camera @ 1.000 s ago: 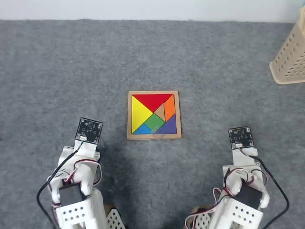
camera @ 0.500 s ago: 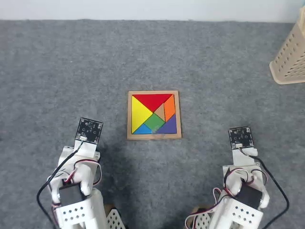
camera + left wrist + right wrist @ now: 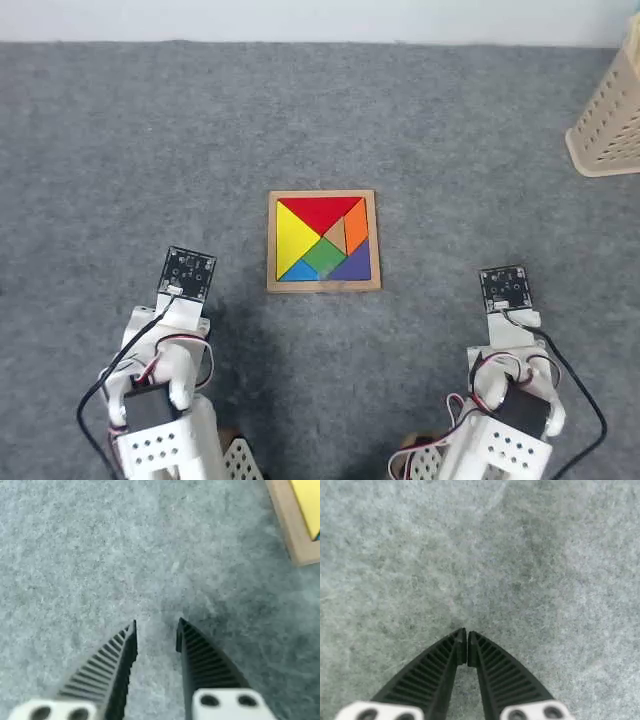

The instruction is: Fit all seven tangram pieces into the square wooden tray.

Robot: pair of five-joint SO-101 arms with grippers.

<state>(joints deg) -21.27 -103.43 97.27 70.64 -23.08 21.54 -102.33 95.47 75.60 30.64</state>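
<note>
The grey carpet [image 3: 150, 130] covers the whole table surface and is the largest thing here. On it, at the near edge, stand the two white arms, the left arm [image 3: 160, 390] and the right arm [image 3: 510, 390], well apart from each other and both short of the tray. A pale slotted basket [image 3: 610, 120] sits at the far right edge of the high view, well away from everything else.

The square wooden tray [image 3: 323, 287] lies flat in the middle of the carpet, between the arms and a little beyond them. All seven pieces lie inside it and fill the square (no bare floor of the tray shows between them). The red triangle [image 3: 322, 213] lies along the far side and the yellow triangle [image 3: 293, 240] along the left side. The orange slanted piece [image 3: 356, 225] runs down the right side, with the purple triangle [image 3: 352, 264] in the near right corner. The green square [image 3: 324, 256] sits near the middle, the blue triangle [image 3: 299, 270] is in the near left corner, and the small tan triangle [image 3: 337, 237] sits between the red and the green.

The left gripper [image 3: 157, 624] hangs over bare carpet with its jaws a little apart, holding nothing; a corner of the tray's rim [image 3: 290, 525] lies off to one side of it. The right gripper [image 3: 467, 632] hangs over bare carpet with its tips pressed together and nothing between them.
</note>
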